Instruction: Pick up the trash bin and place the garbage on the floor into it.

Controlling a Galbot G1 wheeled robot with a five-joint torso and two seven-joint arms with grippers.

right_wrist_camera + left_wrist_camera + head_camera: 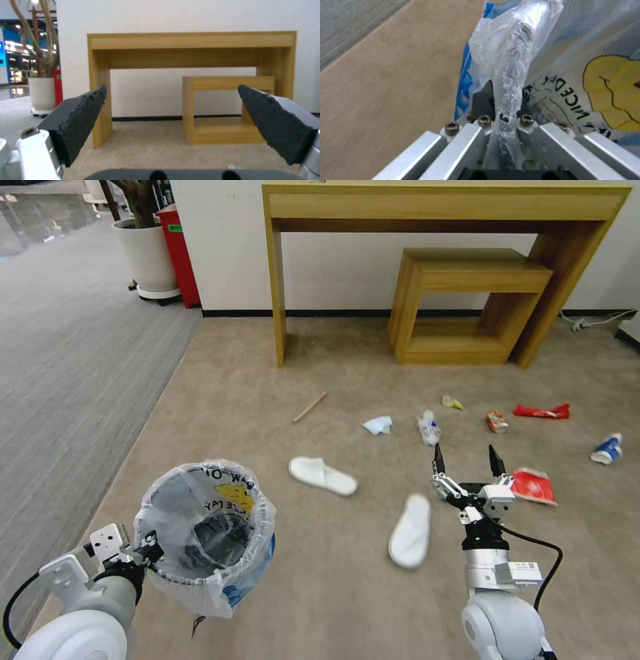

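The trash bin point(207, 533), lined with a crinkly plastic bag point(506, 57) printed with black letters, hangs above the floor point(320, 593) at lower left. My left gripper point(143, 550) is shut on its rim; in the left wrist view the bagged rim runs between the gripper's point(505, 117) fingers. My right gripper point(467, 460) hovers open over the carpet, its pads point(83, 120) spread wide with nothing between them. Garbage lies around it: two white slippers point(322, 475) point(410, 530), a red packet point(533, 485), a plastic bottle point(429, 428), a tissue pack point(378, 425), a can point(497, 421), a wooden stick point(309, 407).
A red wrapper point(541, 411), a yellow scrap point(452, 402) and a blue-white cup point(607, 449) lie farther right. A wooden console table point(440, 207) with a smaller one point(467, 280) under it stands at the wall. Grey ribbed carpet point(73, 360), a white plant pot point(147, 257) and a red bin point(179, 253) are at left.
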